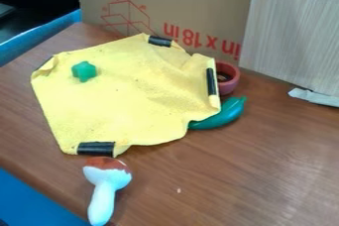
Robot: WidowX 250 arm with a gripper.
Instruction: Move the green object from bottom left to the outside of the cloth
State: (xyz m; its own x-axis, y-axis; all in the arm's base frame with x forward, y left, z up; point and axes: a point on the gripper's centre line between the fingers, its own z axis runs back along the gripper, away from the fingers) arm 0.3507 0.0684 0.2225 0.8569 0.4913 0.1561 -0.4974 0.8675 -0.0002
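White, brown-capped toy mushroom off crumpled yellow cloth's six o'clock; knobbly green star-shaped object at ten. Can't tell gripper's state.

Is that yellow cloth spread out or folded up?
Spread, though wrinkled: the cloth lies wide across the table, creased near the red bowl.

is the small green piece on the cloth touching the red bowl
Apart: the camera view shows the green piece near the left side of the yellow cloth and the red bowl at its right edge, with cloth between.
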